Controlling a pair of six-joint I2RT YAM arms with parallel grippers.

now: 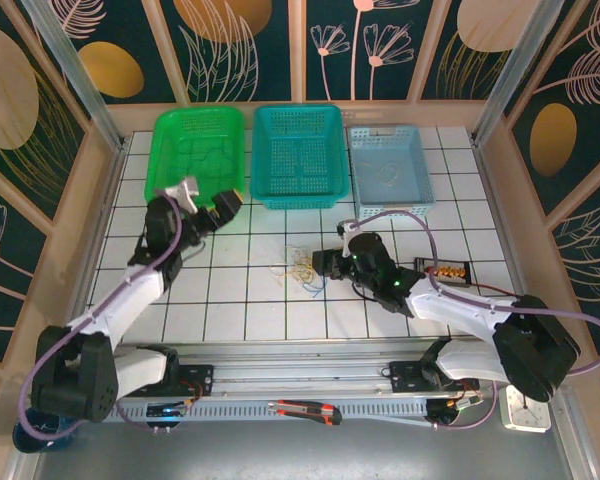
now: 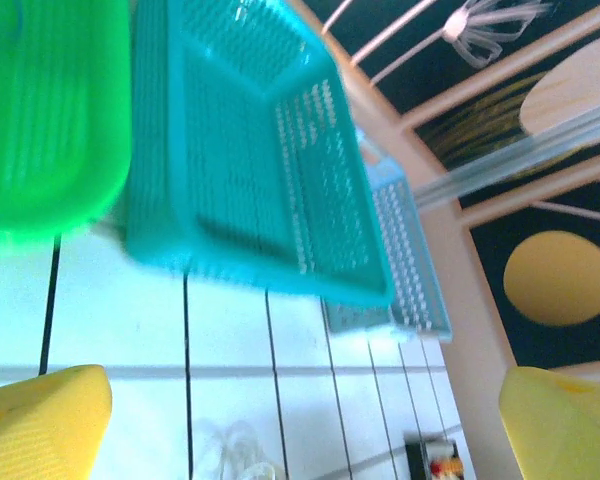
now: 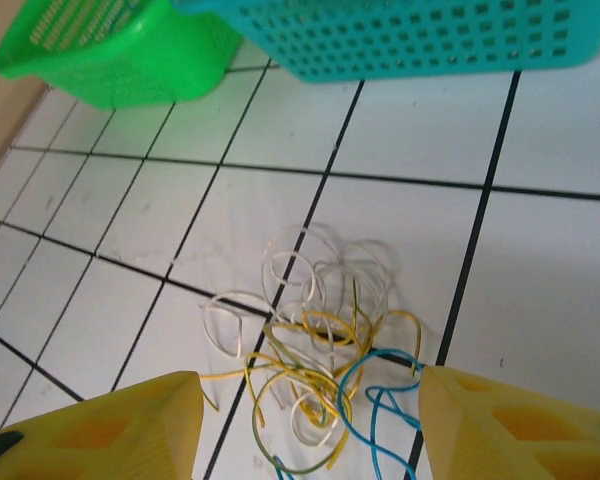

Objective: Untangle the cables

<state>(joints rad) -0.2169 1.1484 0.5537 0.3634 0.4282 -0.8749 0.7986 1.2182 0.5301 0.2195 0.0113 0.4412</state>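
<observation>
The cables [image 3: 325,340] lie in a small tangled clump of white, yellow, green and blue wires on the white tiles, seen at the table's middle as the cables [image 1: 302,268]. My right gripper [image 3: 310,440] is open just over the clump's near side, its yellow fingers [image 3: 110,425] standing either side of the wires without touching them; from above the right gripper [image 1: 325,263] sits right beside the clump. My left gripper [image 1: 223,207] is open and raised near the green basket, with nothing between its fingers [image 2: 40,420]. A faint bit of the cables [image 2: 235,450] shows below it.
Three baskets line the back: green basket [image 1: 198,150], teal basket [image 1: 298,153], pale blue basket [image 1: 390,165] with a thin wire inside. A small black connector board [image 1: 442,270] lies just behind the right forearm. A cutter [image 1: 305,410] rests on the front rail.
</observation>
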